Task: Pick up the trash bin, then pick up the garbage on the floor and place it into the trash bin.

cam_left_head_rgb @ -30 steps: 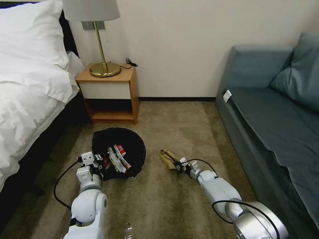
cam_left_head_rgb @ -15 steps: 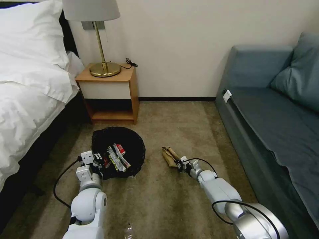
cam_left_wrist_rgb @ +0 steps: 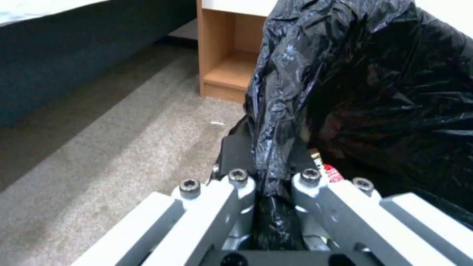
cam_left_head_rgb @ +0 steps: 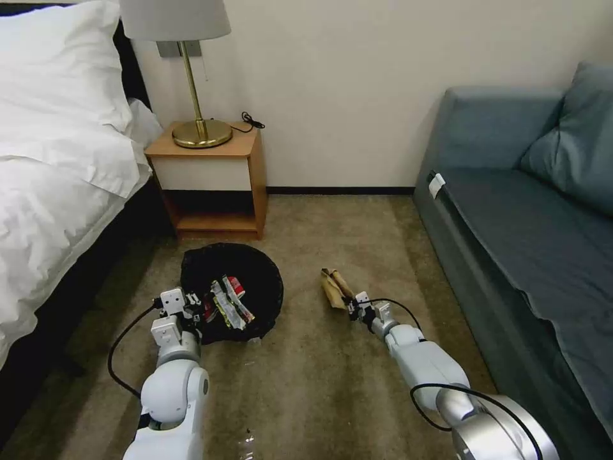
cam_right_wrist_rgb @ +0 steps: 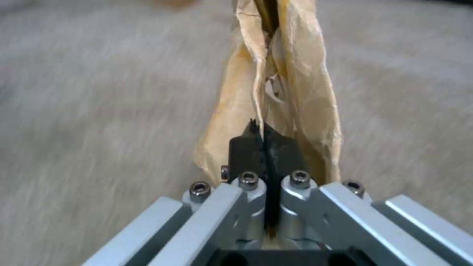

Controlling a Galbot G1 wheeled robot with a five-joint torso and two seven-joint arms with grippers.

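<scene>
- On my left side, the left gripper (cam_left_head_rgb: 193,312) is clamped on the near rim of the trash bin (cam_left_head_rgb: 255,268), its fingers pinched tight on a fold of the black liner bag (cam_left_wrist_rgb: 354,74).
- In the left wrist view I see that liner bunched between the two fingertips (cam_left_wrist_rgb: 236,155), with almost no gap left between them.
- The bin sits on the carpet (cam_left_head_rgb: 306,383) in front of the wooden nightstand (cam_left_head_rgb: 211,179), near the bed (cam_left_head_rgb: 57,191).
- Inside the bin I can make out snack wrappers (cam_left_head_rgb: 230,306), one with red on it, lying near the gripped edge.
- On my right, the right gripper (cam_left_head_rgb: 350,306) is closed on the crumpled tan paper (cam_left_head_rgb: 335,287), well apart from the bin and between it and the sofa (cam_left_head_rgb: 530,217).
- The right wrist view shows the fingers (cam_right_wrist_rgb: 246,151) shut flat together on the lower edge of the paper, with the rest of the sheet standing out beyond the tips.
- From the head view I cannot tell whether the paper is clear of the carpet or touching it.
- A clear plastic wrapper lies on the carpet close to the robot, between the two arms.
- A brass lamp (cam_left_head_rgb: 191,83) stands on the nightstand.
</scene>
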